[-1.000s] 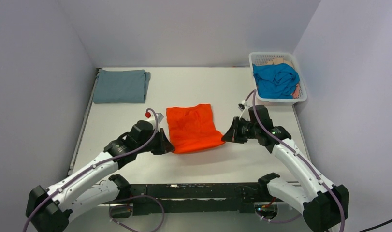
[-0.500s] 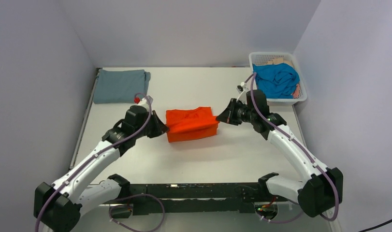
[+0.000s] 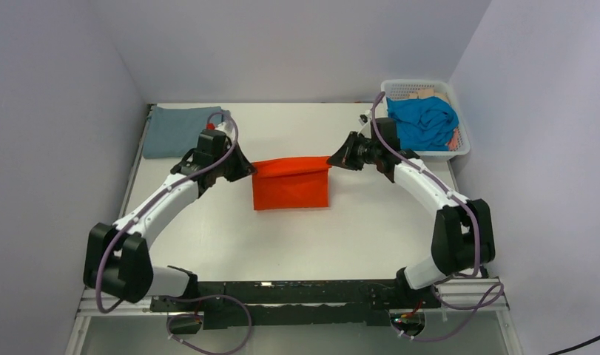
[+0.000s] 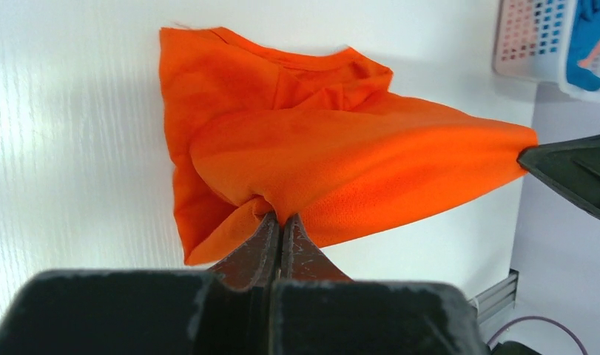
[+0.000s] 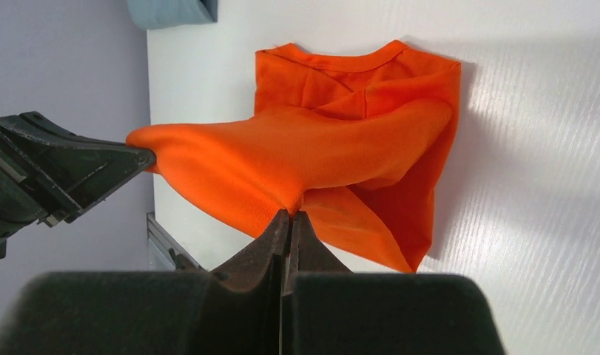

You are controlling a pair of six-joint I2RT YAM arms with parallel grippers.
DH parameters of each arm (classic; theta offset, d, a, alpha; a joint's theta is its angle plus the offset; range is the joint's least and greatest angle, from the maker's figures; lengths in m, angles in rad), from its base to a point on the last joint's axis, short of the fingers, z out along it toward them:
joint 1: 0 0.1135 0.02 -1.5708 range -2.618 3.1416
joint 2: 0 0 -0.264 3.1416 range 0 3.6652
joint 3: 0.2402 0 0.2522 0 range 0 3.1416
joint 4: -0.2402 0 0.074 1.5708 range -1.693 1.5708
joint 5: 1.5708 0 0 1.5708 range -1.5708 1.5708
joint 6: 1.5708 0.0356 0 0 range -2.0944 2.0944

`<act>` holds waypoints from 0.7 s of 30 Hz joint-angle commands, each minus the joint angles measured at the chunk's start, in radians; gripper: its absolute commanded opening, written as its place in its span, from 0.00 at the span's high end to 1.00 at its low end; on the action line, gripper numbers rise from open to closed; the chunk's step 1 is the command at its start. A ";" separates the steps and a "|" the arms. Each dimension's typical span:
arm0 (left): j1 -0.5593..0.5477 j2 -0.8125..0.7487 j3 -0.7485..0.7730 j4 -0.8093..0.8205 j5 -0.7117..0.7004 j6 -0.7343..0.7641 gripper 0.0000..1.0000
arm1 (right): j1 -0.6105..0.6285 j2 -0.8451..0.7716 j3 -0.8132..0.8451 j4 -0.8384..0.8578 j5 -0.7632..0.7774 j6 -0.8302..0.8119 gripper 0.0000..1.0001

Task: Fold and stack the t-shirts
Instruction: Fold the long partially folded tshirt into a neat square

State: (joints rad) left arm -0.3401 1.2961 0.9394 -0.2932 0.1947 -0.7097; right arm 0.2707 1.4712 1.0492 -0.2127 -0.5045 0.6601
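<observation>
The orange t-shirt [image 3: 291, 186] lies partly folded at the table's middle, its far edge lifted and stretched between both grippers. My left gripper [image 3: 250, 169] is shut on its left corner, seen in the left wrist view [image 4: 280, 216]. My right gripper [image 3: 331, 160] is shut on its right corner, seen in the right wrist view [image 5: 290, 212]. The shirt's collar half [image 5: 341, 70] lies flat on the table beneath the raised fold. The grey-blue t-shirt [image 3: 180, 130] lies folded at the far left corner. The turquoise t-shirt [image 3: 422, 122] is bunched in the basket.
The white lattice basket [image 3: 408, 89] stands at the far right corner, also in the left wrist view [image 4: 530, 33]. Grey walls close the table on three sides. A metal rail [image 3: 130, 185] runs along the left edge.
Both grippers have carried the near edge of the orange shirt up and away toward the far side, folding it over itself. Both arms now reach further out.
</observation>
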 commanded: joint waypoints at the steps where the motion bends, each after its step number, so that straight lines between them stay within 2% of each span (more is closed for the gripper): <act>1: 0.035 0.105 0.079 0.014 0.005 0.040 1.00 | -0.040 0.074 0.068 0.093 -0.034 0.020 1.00; 4: 0.057 0.161 0.095 0.029 -0.006 0.037 1.00 | -0.065 0.154 0.095 0.128 -0.052 0.034 1.00; 10: 0.093 0.303 0.159 0.090 0.062 0.040 1.00 | -0.092 0.314 0.144 0.251 -0.137 0.071 1.00; 14: 0.115 0.394 0.209 0.127 0.097 0.030 0.98 | -0.103 0.399 0.199 0.275 -0.128 0.066 1.00; 15: 0.119 0.417 0.223 0.125 0.101 0.027 0.91 | -0.104 0.422 0.219 0.274 -0.122 0.063 1.00; 17: 0.126 0.452 0.252 0.126 0.110 0.027 0.71 | -0.108 0.466 0.270 0.253 -0.107 0.047 0.86; 18: 0.129 0.464 0.261 0.134 0.115 0.026 0.64 | -0.109 0.489 0.303 0.234 -0.086 0.034 0.83; 19: 0.132 0.475 0.270 0.150 0.118 0.028 0.53 | -0.108 0.508 0.337 0.218 -0.057 0.009 0.75; 21: 0.139 0.490 0.300 0.171 0.110 0.035 0.28 | -0.108 0.546 0.418 0.153 0.002 -0.036 0.46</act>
State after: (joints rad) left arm -0.2169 1.7718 1.1667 -0.1913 0.2935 -0.6956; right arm 0.1734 1.9881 1.3399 -0.0364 -0.5926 0.6971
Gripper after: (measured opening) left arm 0.554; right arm 0.362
